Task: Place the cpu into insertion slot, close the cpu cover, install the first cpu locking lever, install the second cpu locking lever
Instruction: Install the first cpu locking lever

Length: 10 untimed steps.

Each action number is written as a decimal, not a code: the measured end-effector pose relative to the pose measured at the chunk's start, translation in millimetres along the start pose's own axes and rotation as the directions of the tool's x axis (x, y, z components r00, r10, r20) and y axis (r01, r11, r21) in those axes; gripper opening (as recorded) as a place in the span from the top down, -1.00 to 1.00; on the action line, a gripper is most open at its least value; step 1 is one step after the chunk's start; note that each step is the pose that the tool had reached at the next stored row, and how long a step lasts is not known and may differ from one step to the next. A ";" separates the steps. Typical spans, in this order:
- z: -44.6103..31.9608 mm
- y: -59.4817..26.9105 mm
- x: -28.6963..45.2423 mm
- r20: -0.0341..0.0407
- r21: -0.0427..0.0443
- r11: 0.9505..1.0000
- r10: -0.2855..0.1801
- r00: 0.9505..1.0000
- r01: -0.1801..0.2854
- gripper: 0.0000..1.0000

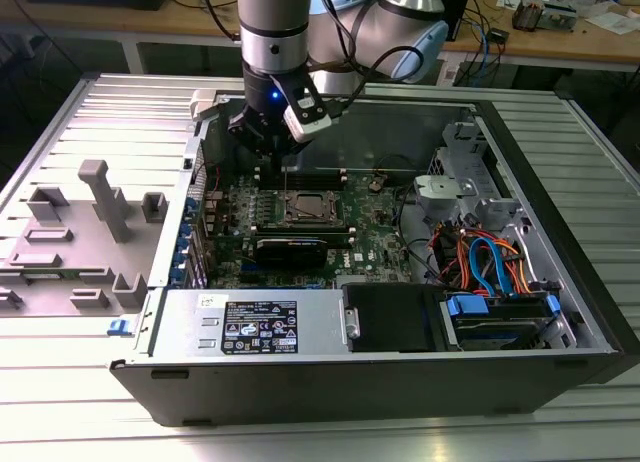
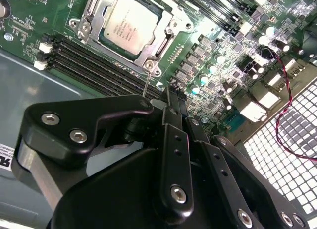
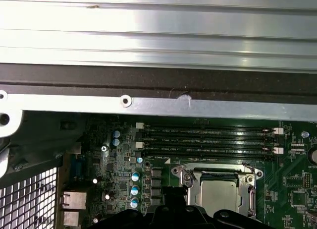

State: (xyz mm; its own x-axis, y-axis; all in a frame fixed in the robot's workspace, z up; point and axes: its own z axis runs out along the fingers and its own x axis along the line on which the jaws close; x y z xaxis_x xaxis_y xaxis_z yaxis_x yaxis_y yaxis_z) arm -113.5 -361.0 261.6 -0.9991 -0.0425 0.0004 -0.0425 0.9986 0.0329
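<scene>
In the second wrist view my gripper (image 2: 172,96), jaws together to act as a pusher, I judge, sits mid-frame beside the thin locking lever (image 2: 147,80). The cpu (image 2: 130,25) lies upper-middle in the insertion slot (image 2: 79,25), with the cpu cover (image 2: 171,29) down over it.

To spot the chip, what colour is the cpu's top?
Dull silver-grey with dark print; the cpu shows best in the second wrist view.

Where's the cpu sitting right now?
In the second wrist view the cpu sits in the insertion slot, framed by the cpu cover, beside the long black memory slots on the green motherboard.
</scene>
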 end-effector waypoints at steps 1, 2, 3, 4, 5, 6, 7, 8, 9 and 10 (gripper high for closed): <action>0.1 0.4 0.0 0.000 0.000 1.000 -0.002 1.000 0.002 0.79; 0.1 0.9 0.0 0.000 0.000 1.000 -0.006 1.000 0.006 0.79; 0.3 1.3 -0.1 -0.001 0.000 1.000 -0.023 1.000 0.023 0.79; 0.4 2.1 0.0 -0.001 0.000 0.999 -0.034 0.999 0.034 0.79; 0.5 3.9 -0.1 -0.001 0.000 0.999 -0.034 0.999 0.034 0.79; 0.7 5.7 -0.2 -0.001 0.000 0.999 -0.034 0.999 0.034 0.79; 0.9 6.9 -0.3 -0.001 0.000 0.999 -0.034 0.999 0.034 0.79; 1.1 7.6 -0.4 -0.001 0.000 0.999 -0.034 0.999 0.034 0.79; 1.1 8.1 -0.8 -0.001 0.000 0.999 -0.034 0.999 0.034 0.79; 1.3 8.6 -1.6 -0.001 0.000 0.999 -0.034 0.999 0.034 0.79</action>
State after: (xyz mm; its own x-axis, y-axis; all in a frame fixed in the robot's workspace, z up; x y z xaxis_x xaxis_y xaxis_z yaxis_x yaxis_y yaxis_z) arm -112.2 -352.3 260.6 -0.9970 -0.0770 0.0005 -0.0769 0.9965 0.0328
